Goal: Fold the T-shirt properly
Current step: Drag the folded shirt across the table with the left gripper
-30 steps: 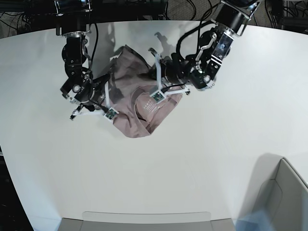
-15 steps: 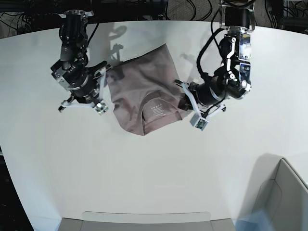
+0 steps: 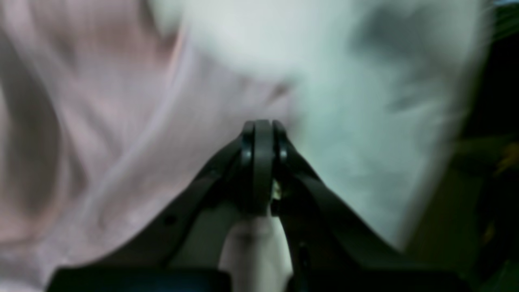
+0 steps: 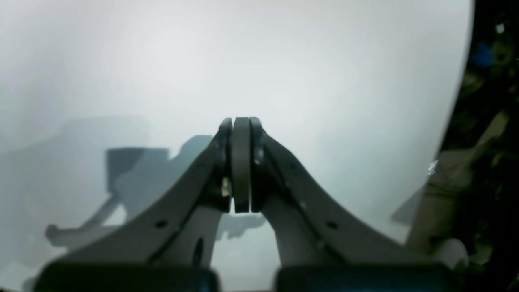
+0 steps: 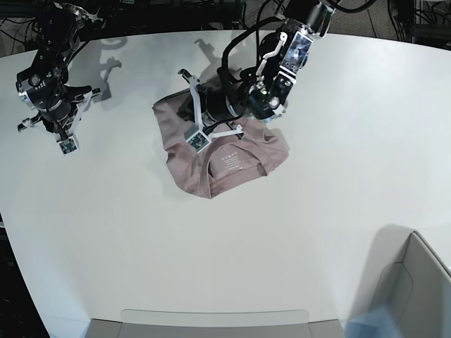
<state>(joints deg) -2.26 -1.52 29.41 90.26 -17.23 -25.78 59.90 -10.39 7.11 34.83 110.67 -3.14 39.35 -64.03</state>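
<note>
Lying bunched near table centre, slightly toward 11 o'clock in the base view, the T-shirt (image 5: 211, 158) is a compact mauve bundle with collar and neck label facing up at its 6 o'clock side; edges uneven, upper-left corner sticks out, so judged folded small but not tidy. The left gripper (image 5: 189, 107) hangs over the bundle's 11 o'clock corner, arm reaching in from 1 o'clock; in the left wrist view its jaws are pressed together (image 3: 262, 129) with pink cloth just beyond the tips, blurred, and no fabric visibly pinched between them, so clenched and empty as far as can be told. Probably placed there to press or nudge the loose corner flat rather than lift it. The right gripper (image 5: 44, 131) is well apart at 9 o'clock near the table (image 5: 211, 267) edge, jaws closed on nothing; the right wrist view shows only bare white surface and its own shadow past the tips (image 4: 241, 123). Judged parked clear so it doesn't snag the cloth. A grey bin (image 5: 416, 282) sits at 4 o'clock, far from the shirt, not involved. Risk: thin fabric drags with a closed tip and could undo the fold.
</note>
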